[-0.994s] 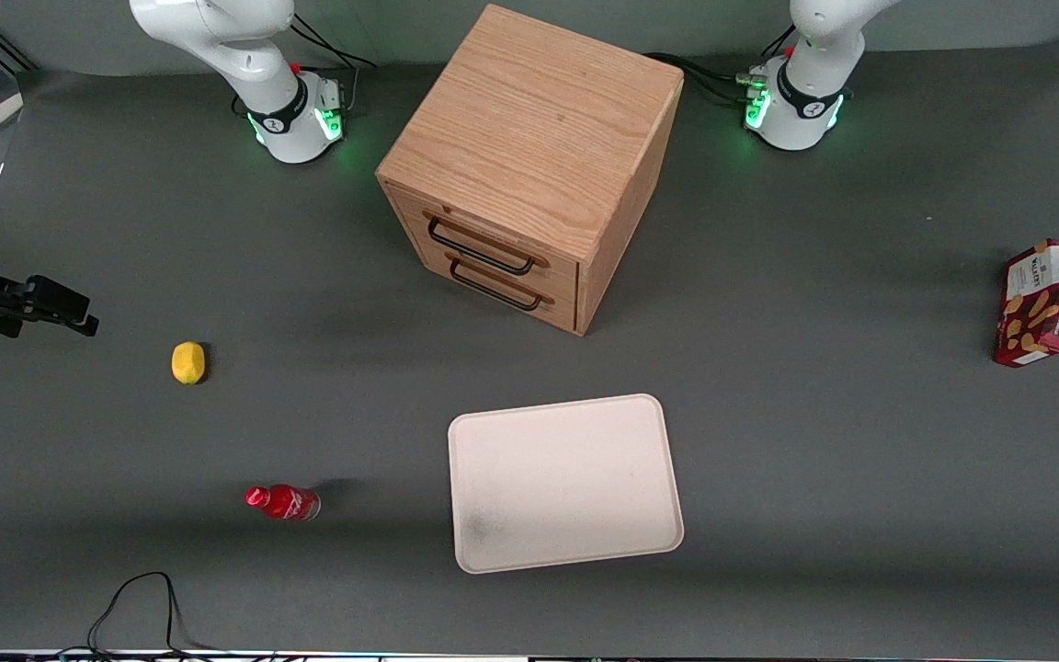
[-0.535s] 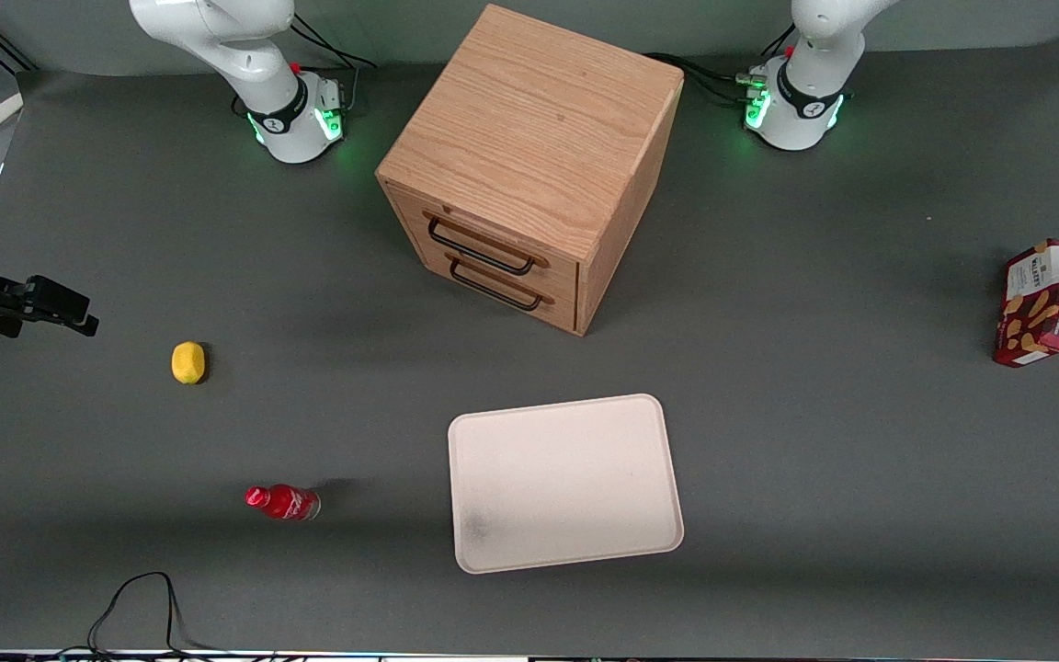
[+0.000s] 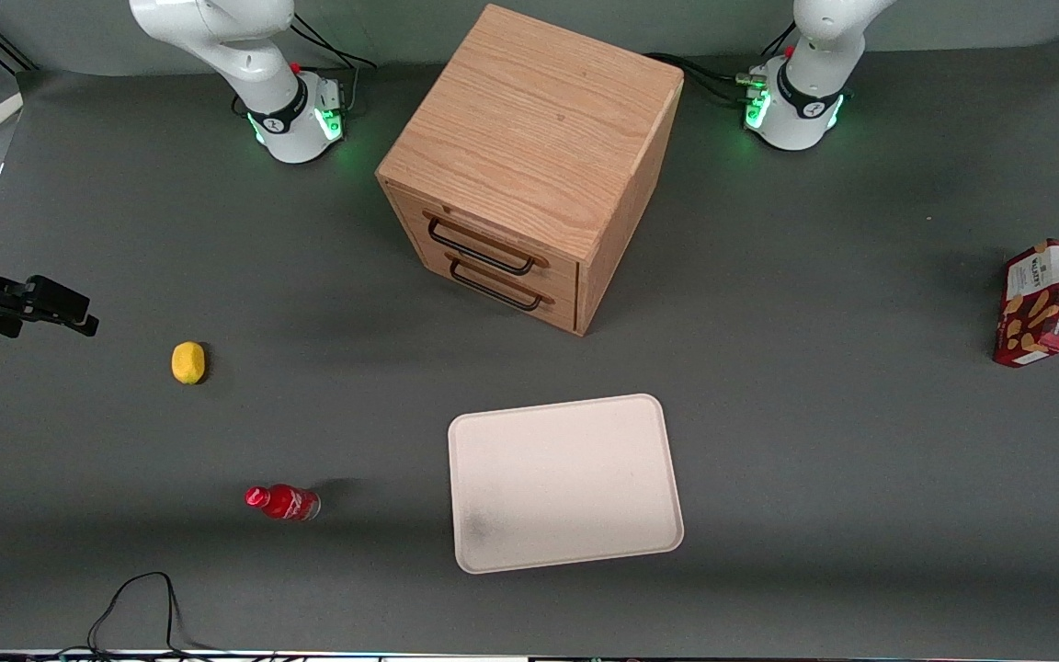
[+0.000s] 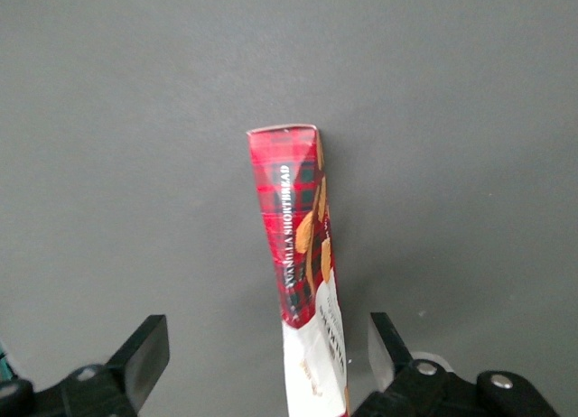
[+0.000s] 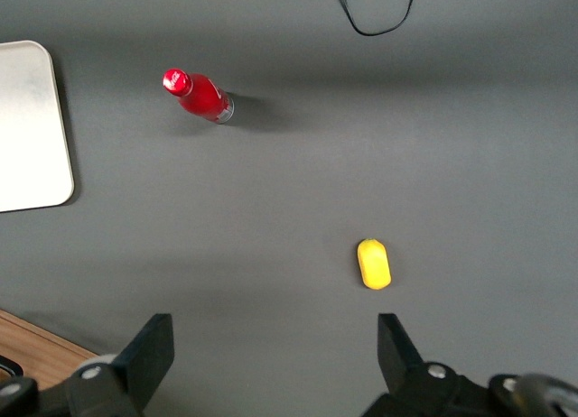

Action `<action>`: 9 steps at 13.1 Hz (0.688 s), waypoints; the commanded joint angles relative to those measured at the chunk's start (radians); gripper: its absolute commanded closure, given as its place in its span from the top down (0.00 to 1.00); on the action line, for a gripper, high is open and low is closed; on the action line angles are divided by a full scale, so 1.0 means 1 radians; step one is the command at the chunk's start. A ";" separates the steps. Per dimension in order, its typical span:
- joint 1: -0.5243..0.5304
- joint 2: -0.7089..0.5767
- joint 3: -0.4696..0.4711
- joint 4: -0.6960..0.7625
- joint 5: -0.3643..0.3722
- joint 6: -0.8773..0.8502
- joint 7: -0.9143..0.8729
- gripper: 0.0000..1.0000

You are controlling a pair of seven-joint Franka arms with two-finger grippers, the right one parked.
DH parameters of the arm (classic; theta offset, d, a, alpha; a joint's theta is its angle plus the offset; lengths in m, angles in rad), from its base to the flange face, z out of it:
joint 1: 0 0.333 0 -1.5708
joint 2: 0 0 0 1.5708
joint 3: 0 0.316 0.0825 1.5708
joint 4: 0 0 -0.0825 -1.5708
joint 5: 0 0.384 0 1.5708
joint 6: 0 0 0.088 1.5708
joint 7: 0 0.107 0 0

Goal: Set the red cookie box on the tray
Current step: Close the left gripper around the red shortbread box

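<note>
With the left arm's claw (image 4: 266, 363) spread wide above the slim dark-red cardboard cookie box (image 4: 302, 254), an off-centre descent could topple the narrow box on the grey surface (image 3: 824, 386), well apart from the cream-white rectangular tray (image 3: 493, 432).

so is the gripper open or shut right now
Open. In the left wrist view the gripper has its two fingers spread wide, with the red cookie box between them, untouched, lying on the table.
</note>
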 commanded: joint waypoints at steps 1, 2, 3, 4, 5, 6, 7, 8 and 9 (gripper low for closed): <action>0.026 0.021 -0.011 -0.058 -0.025 0.083 0.031 0.98; 0.026 0.033 -0.011 -0.056 -0.030 0.084 0.032 0.98; 0.026 0.045 -0.011 -0.058 -0.030 0.098 0.032 0.98; 0.027 0.064 -0.013 -0.058 -0.030 0.115 0.033 0.98; 0.030 0.080 -0.013 -0.058 -0.030 0.132 0.045 0.98; 0.032 0.099 -0.013 -0.056 -0.048 0.146 0.064 0.98; 0.032 0.117 -0.011 -0.056 -0.081 0.169 0.096 0.98; 0.033 0.134 -0.011 -0.056 -0.112 0.184 0.134 0.97; 0.032 0.140 -0.011 -0.056 -0.128 0.193 0.142 0.96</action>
